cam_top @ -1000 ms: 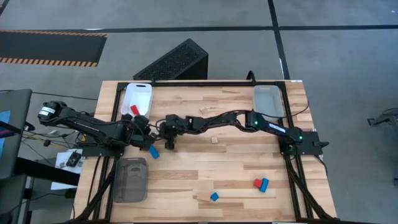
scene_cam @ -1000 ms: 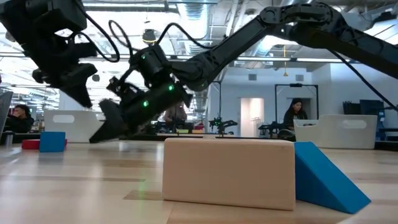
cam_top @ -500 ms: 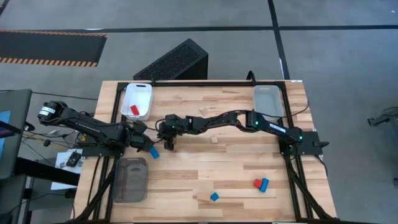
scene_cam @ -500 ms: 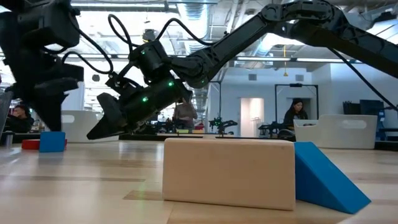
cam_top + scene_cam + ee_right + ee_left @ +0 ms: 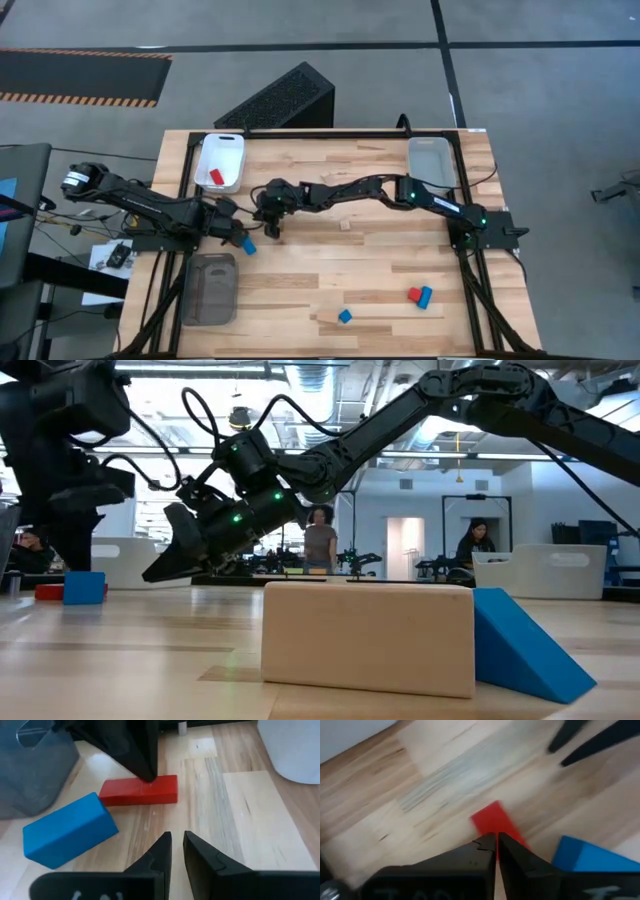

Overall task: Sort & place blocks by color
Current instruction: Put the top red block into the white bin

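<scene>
Pale wooden surface [image 5: 380, 260] carries everything: we press our left claw [image 5: 497, 842], fingers together and empty, down on a red block [image 5: 140, 790] beside a blue block [image 5: 67, 830]. Our right claw [image 5: 176, 847], nearly closed and empty, hovers near.

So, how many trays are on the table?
3. The white tray is at the picture's top left, the clear tray at the top right, the grey tray at the lower left. None seems hidden.

Matt painted red block [image 5: 139, 790] on pale smooth-grained wooden table [image 5: 240, 820]
</scene>
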